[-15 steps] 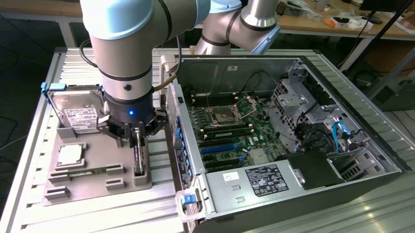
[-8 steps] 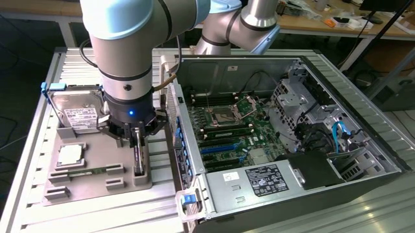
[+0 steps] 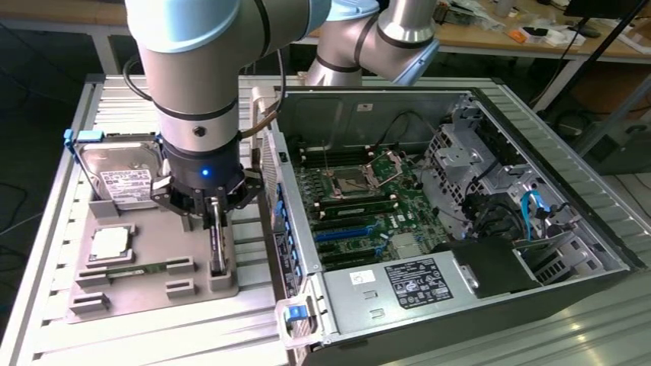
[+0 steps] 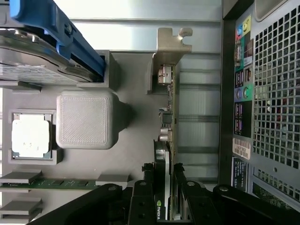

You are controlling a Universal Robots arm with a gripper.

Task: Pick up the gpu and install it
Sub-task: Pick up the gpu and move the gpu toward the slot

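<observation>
Item: gpu (image 3: 216,250), one thin dark card standing on its long edge in a slot of the grey holder tray (image 3: 152,296), on the side of the tray nearest the open computer case (image 3: 569,221); not yet lifted, by the look of it. Jaws: my gripper (image 3: 210,217) is down over the card and clamped on its upper edge, one of the fingers (image 4: 142,201) on each face. Handling, by my judgement: light and stiff but fragile, bare board and small parts on one face, a black cooler on the other; best gripped mid-length across its thickness, clear of the connector edge and of the silvery bracket (image 4: 171,44), and kept upright so that it does not twist in the slot. Other stock on the tray: hard drive (image 3: 120,181) with a white label, processor (image 3: 110,242), green memory stick (image 3: 137,268). Exterior view supplies: the arm's place over the tray, the case interior with motherboard (image 3: 356,206) and blue expansion slots (image 3: 341,232). Wrist view supplies: the card (image 4: 165,117) end-on between my gripper (image 4: 164,190) pads, the bracket at its far end, and the case's rear port panel (image 4: 241,93) just beside the tray
</observation>
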